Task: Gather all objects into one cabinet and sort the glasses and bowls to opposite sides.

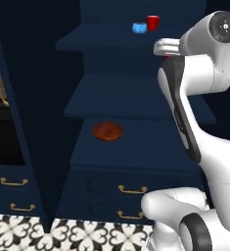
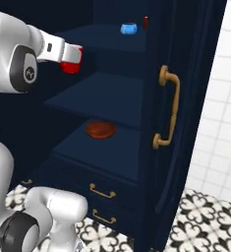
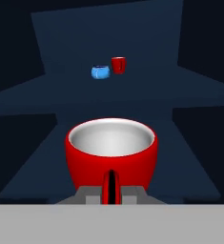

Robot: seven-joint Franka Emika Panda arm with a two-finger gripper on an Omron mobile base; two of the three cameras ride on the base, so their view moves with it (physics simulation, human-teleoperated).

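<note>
Your gripper [image 3: 110,193] is clamped on the handle of a small bright-red cylindrical cup [image 3: 111,155], held upright. In the hand view, the second red cup [image 3: 118,65] stands at twelve o'clock, deep on the dark navy cabinet shelf [image 3: 132,105], with the small light-blue bowl [image 3: 100,72] touching it at its nine o'clock. Bare shelf lies between. The wide reddish-brown bowl [image 1: 107,131] sits two shelves lower.

Hand [image 2: 72,65] closed on red cup [image 2: 70,67], level with upper shelf. Light-blue bowl [image 2: 129,28] on top shelf of cabinet [image 2: 186,59], second red cup [image 2: 146,22] just beside. Reddish-brown bowl [image 2: 101,130] on lower shelf.
</note>
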